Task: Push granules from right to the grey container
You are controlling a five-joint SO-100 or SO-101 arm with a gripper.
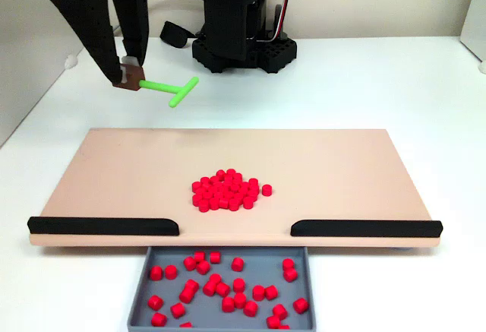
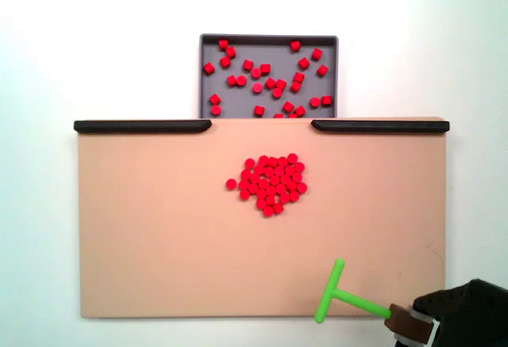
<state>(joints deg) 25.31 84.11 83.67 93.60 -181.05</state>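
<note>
A heap of red granules [image 1: 228, 190] lies in the middle of the tan board [image 1: 114, 172]; from above the same heap of granules [image 2: 271, 183] sits just short of the gap between the black strips. The grey container [image 1: 140, 295] stands beyond that gap, its rim [image 2: 268, 39] at the top of a fixed view, with many loose granules [image 2: 262, 81] inside. My gripper [image 1: 129, 74] is shut on the brown handle of a green T-shaped tool [image 1: 173, 89], held in the air away from the heap. Seen from above, the gripper [image 2: 413, 327] and tool [image 2: 341, 293] are at the board's lower right corner.
Two black edge strips [image 1: 102, 226] [image 1: 364, 228] line the board's container side, leaving a gap in the middle. The arm's black base [image 1: 243, 43] stands behind the board on the white table [image 1: 425, 81].
</note>
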